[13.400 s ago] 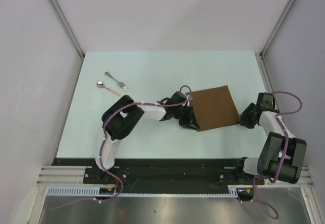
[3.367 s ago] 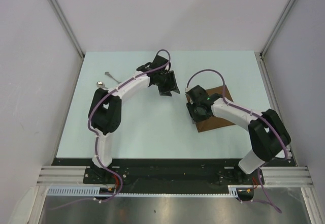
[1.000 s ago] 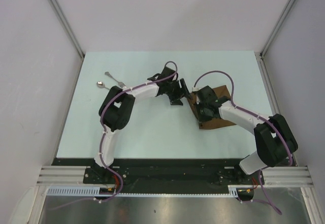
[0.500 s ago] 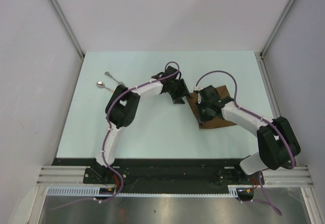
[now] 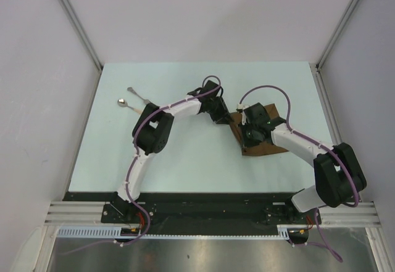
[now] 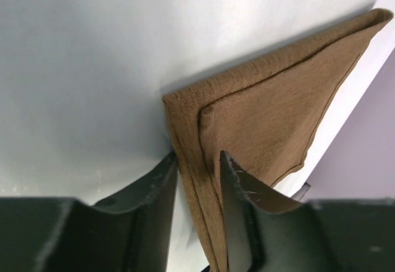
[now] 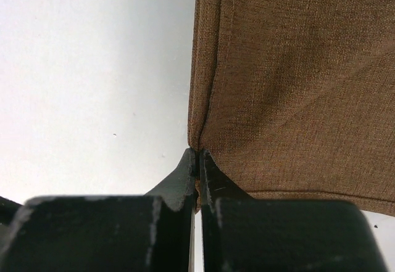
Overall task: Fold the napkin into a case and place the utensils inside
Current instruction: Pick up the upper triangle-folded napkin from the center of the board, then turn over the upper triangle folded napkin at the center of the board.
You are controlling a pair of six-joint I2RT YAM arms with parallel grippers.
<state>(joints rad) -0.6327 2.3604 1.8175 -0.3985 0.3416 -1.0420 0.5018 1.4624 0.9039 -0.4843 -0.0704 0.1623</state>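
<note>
Lying folded on the right half of the table (image 5: 185, 155), the napkin (image 5: 270, 110) has both arms meeting over its left side. The left gripper (image 5: 225, 116) reaches its far left corner. In the left wrist view its fingers (image 6: 162, 189) stand a little apart, astride the doubled edge of the napkin (image 6: 271, 108). The cloth fills the gap between them, though I cannot tell whether they grip it yet. There the upper layer's stitched edge sits just inside the lower layer's edge, and the two meet in a blunt corner just ahead of the fingertips.

The right gripper (image 5: 248, 136) is on the same left edge, nearer the bases. Its fingers (image 7: 185, 167) are pressed together, pinching the napkin (image 7: 296, 81) at its rolled fold, which runs straight away from the tips.

The fork (image 5: 141, 96) and spoon (image 5: 126, 103) lie close together near the table's far left, well apart from the cloth. Bare table stretches between them and the napkin, and along the near side in front of the arm bases
</note>
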